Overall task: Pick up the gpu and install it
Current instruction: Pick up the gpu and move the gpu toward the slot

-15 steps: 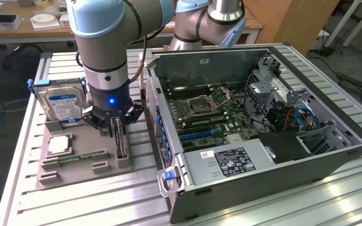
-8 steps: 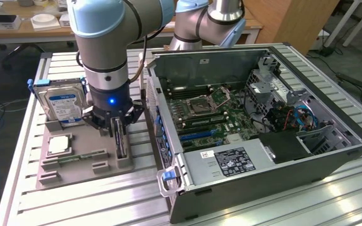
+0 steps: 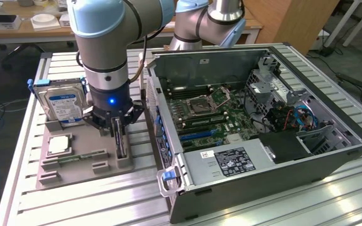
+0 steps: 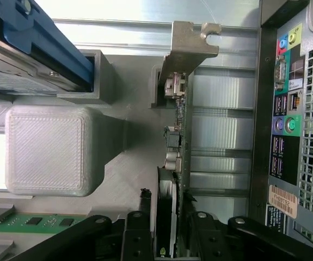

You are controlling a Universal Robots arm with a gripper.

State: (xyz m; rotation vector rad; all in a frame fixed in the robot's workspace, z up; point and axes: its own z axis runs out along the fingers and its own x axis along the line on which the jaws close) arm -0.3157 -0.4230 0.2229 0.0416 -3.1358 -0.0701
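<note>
In the exterior view the gripper (image 3: pixel 119 134) is down over a grey tray (image 3: pixel 93 139) that lies on the table (image 3: pixel 74 202) to the exterior view's left of the open case (image 3: pixel 263 181). Its jaws are partly spread and straddle the gpu (image 3: pixel 120 147), which stands on edge in its slot in the tray. The tray also holds a hard drive (image 3: pixel 64 106) standing upright, a cpu (image 3: pixel 60 145) lying flat and a ram stick (image 3: pixel 80 157). The case holds the motherboard (image 3: pixel 206 117). In the wrist view the gripper (image 4: pixel 170 242) has one of its fingers (image 4: pixel 137 239) on each side of the gpu (image 4: pixel 167 212), close to its faces but not clamped on it. The silver bracket (image 4: pixel 186 51) is at the card's far end. The hard drive (image 4: pixel 14 60) and the ram stick (image 4: pixel 36 222) sit in the tray (image 4: pixel 129 179), across the gpu from the case's port panel (image 4: pixel 287 125).
</note>
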